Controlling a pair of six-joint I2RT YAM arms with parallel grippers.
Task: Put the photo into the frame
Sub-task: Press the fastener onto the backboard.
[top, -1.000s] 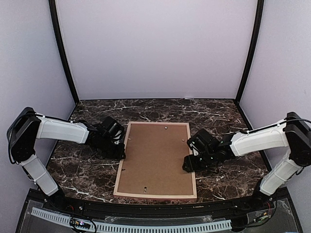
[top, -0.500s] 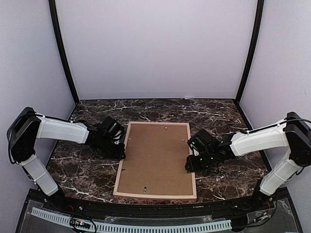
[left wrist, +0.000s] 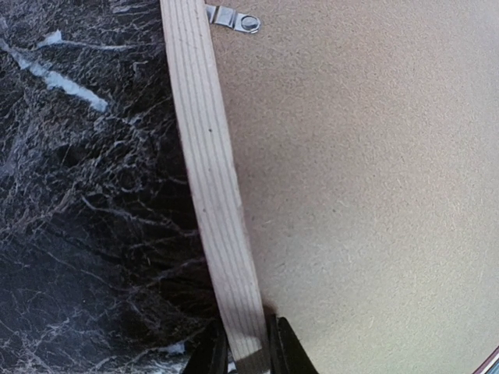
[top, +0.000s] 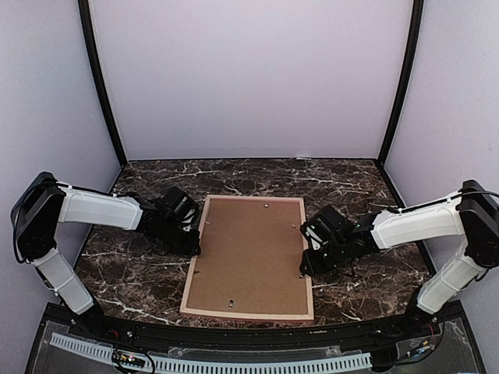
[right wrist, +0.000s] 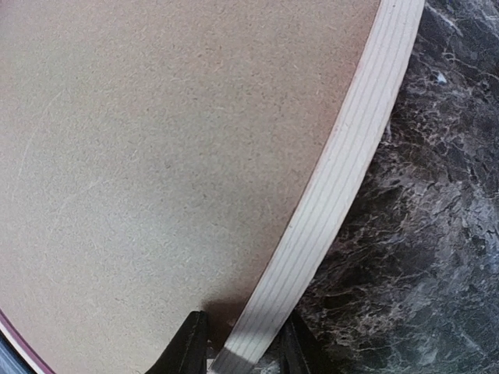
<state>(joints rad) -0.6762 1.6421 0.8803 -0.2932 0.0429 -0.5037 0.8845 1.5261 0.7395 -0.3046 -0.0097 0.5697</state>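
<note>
A twist or slip is risked if the frame (top: 245, 313), lying face down on the marble table (top: 125, 273), is lifted unevenly. Its left rail is clamped by the left gripper (left wrist: 248, 360). Its right rail is straddled by the right gripper (right wrist: 245, 347), though a firm grip cannot be told. The photo is nowhere seen. Pale straight-grained wood borders the speckled matte hardboard backing (top: 249, 249), with a small metal clip (left wrist: 234, 17) at the frame's far left
</note>
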